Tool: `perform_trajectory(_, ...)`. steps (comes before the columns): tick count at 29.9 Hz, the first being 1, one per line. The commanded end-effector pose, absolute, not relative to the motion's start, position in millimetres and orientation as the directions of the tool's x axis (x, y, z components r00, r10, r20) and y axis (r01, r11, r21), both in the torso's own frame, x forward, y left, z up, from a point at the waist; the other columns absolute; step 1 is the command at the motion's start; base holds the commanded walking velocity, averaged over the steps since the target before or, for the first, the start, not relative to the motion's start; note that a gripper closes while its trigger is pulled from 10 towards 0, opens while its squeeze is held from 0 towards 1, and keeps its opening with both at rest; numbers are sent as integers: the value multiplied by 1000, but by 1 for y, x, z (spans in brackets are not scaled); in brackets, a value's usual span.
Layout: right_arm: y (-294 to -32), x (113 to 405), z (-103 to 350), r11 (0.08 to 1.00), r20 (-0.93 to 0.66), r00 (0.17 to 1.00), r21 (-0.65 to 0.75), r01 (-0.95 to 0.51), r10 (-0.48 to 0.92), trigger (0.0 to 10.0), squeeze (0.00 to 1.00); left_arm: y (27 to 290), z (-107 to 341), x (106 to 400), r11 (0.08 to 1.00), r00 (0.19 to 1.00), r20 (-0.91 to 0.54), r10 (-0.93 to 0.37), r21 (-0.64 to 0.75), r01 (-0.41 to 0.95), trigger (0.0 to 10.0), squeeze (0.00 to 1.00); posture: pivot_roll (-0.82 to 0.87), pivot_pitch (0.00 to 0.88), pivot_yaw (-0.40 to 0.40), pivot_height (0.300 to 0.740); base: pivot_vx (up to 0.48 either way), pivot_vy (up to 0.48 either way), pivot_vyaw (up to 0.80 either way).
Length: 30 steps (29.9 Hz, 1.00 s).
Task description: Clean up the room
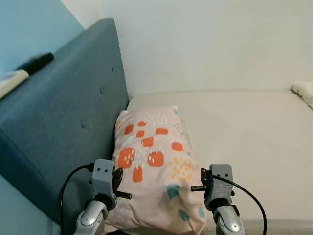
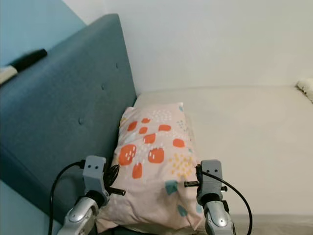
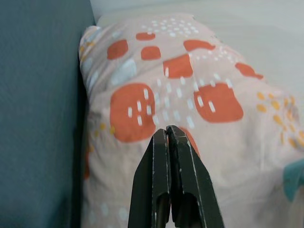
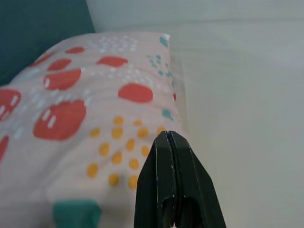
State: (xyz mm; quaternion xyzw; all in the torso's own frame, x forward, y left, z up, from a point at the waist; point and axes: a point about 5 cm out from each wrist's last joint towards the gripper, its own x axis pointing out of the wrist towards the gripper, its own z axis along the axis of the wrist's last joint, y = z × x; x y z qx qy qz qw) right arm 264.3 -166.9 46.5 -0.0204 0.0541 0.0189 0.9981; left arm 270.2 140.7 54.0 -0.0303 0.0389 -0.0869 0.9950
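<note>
1. We see a pillow [image 1: 155, 166] w/ orange, yellow & teal blotches lying on the bed [image 1: 244, 137], its long side pressed against the blue headboard [image 1: 63, 127].
2. Left gripper [image 3: 166, 129] sits at the pillow's near end, headboard side; right gripper [image 4: 167, 134] sits at the near end on the open-mattress side. The pillow lies between the two wrists.
3. Head views give us the wrist blocks & cables but not the fingertips, so finger state can't be read there.
4. Left wrist view settles it: fingers [image 3: 159, 156] pressed together, tips against or just over the pillow fabric by an orange patch. No cloth is pinched.
5. Right wrist view: fingers [image 4: 178, 161] also together, tips at the pillow's edge near the yellow dots, bare mattress beside.
6. Head views add what the wrists miss: a white-and-black object [image 1: 24, 71] on top of the headboard, blurred, & a pale item [image 1: 304, 90] at the bed's far right edge.
</note>
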Motion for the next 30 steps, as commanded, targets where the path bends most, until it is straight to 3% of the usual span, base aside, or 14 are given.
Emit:
perform_trajectory(1,-160,260,41,998,-130,990,-32,-61,56,10000,0,142,50,267,983,979,-96,-180,-58,175,10000,0,1,37,18,701,0,0,0)
perform_trajectory(10,-154,258,36,997,-145,987,-24,-76,71,10000,0,144,44,266,984,978,-113,-176,-44,172,10000,0,1,18,20,740,0,0,0)
perform_trajectory(26,-148,246,1,987,-316,938,-13,-158,146,10000,0,152,11,257,990,962,-237,-138,-73,124,10000,0,3,22,14,740,0,0,0)
perform_trajectory(30,-151,242,-15,990,-401,908,-14,-141,123,10000,0,155,-12,243,991,925,-360,-126,-88,101,10000,0,7,29,8,740,0,0,0)
